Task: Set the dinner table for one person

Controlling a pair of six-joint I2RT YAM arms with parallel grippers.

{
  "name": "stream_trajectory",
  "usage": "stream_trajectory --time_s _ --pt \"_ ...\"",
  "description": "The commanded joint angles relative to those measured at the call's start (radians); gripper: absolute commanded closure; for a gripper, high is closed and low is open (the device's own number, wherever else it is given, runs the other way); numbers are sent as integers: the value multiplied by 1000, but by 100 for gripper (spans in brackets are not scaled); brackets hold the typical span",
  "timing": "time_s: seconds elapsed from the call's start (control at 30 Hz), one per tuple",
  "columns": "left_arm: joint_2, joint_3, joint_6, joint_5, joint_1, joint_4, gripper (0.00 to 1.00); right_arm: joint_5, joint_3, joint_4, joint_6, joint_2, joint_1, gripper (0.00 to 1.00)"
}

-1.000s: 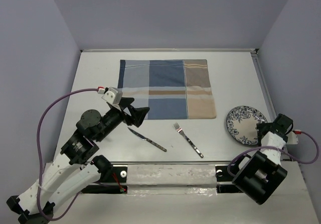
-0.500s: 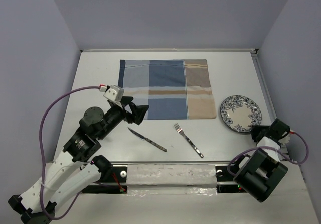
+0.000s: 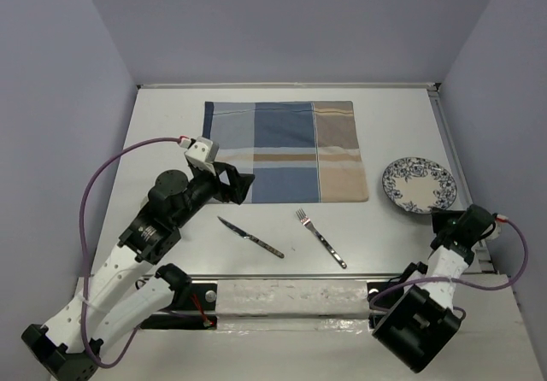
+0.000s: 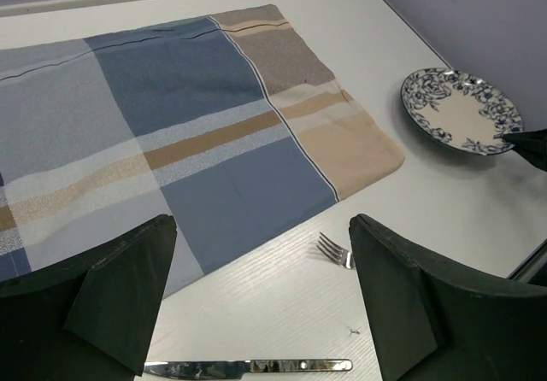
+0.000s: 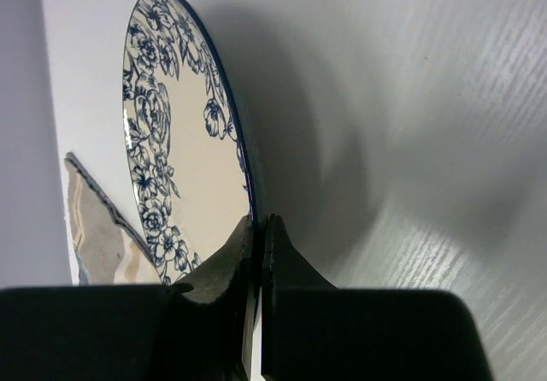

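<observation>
Clamping right jaws pinch the round, glossy floral plate

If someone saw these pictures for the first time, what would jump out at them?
The blue-and-tan striped cloth spread across the far middle of the white table draws the eye first. Next comes the blue floral plate at the right side, its near rim pinched by the right gripper. A knife and a fork lie in front of the cloth, near the open left gripper.
</observation>
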Motion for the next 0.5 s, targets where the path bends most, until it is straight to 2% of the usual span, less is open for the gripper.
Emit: stream_trajectory --time_s 0.0,0.1,0.17,0.27,0.3,0.47 --pt "-1 -5 2 44 47 67 7 -196 131 115 24 -88 -2 100" --pt "-14 2 1 24 76 71 4 -356 174 265 87 -63 45 100" --pt "-35 4 1 4 96 81 1 -386 218 363 113 -37 103 100" --pt "-38 12 2 1 121 82 1 -328 363 333 42 53 334 100" --pt "-34 15 1 -5 127 81 1 -270 402 325 22 86 476 100" --pt "-50 7 1 -68 150 76 1 -159 571 392 0 340 809 100"
